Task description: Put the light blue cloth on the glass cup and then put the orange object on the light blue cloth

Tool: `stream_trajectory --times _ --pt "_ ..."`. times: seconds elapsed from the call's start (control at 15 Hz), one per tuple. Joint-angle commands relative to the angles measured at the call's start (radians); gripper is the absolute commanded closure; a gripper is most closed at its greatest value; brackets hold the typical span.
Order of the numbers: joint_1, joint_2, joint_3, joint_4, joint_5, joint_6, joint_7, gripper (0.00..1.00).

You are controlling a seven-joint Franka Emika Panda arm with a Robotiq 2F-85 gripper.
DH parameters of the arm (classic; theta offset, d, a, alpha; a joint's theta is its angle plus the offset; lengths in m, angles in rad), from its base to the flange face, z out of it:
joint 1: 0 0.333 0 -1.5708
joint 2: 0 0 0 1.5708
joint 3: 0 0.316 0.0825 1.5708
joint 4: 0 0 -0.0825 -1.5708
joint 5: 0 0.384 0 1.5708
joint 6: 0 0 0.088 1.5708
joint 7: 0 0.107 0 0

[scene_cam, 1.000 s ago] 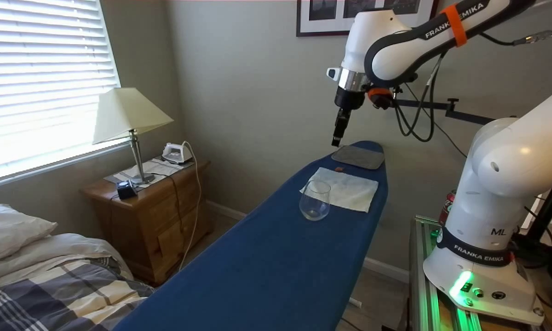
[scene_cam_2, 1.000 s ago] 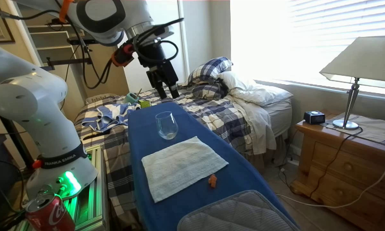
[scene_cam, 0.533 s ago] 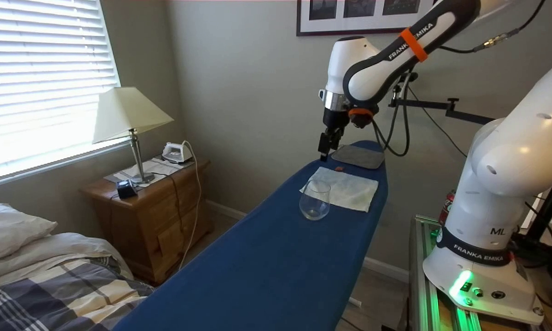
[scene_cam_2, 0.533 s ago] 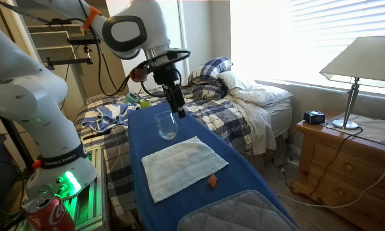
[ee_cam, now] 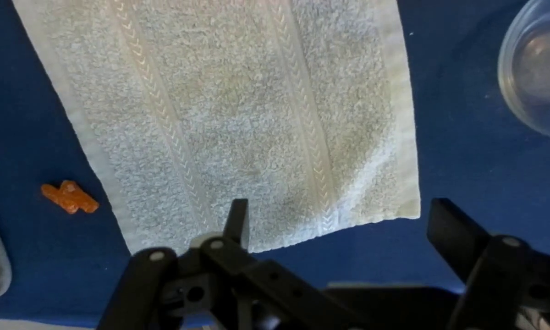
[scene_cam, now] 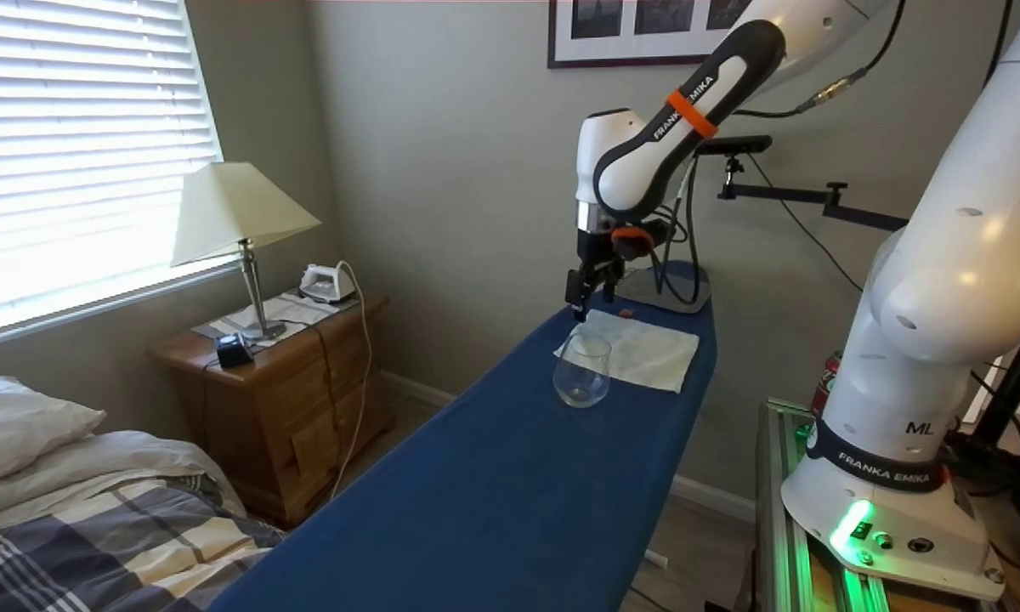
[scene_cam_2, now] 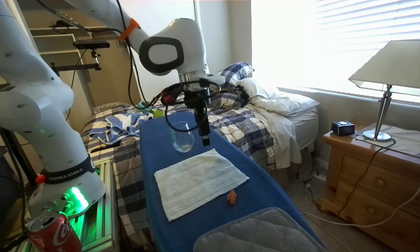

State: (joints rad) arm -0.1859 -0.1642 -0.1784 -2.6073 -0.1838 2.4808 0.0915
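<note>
Though aloft, claw (ee_cam: 338, 219) downward, agape.

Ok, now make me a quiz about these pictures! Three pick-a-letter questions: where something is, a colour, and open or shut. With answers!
1. Where is the orange object?
A. In the glass cup
B. On the dark blue ironing board, between the light blue cloth and the grey pad
C. On the bed

2. What colour is the drinks can?
A. Green
B. Yellow
C. Red

3. How is the end effector?
A. Open
B. Shut on the cloth
C. Shut on the orange object

1 B: the wrist view shows it with the cloth on one side, the pad on the other.
2 C: its red side shows in an exterior view.
3 A: its fingers stand wide apart in the wrist view.
</note>
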Motion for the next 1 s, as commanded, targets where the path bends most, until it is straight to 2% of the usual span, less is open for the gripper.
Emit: stream_trajectory --times 0.0,0.4,0.87,0.93 --pt "-0.001 0.104 0.004 0.039 0.053 0.048 0.019 0.00" --pt "0.014 0.210 0.010 0.055 0.110 0.171 0.005 0.00" --pt "0.037 0.271 0.040 0.094 0.177 0.214 -0.002 0.01" --pt "0.040 0.275 0.043 0.100 0.179 0.218 0.001 0.11"
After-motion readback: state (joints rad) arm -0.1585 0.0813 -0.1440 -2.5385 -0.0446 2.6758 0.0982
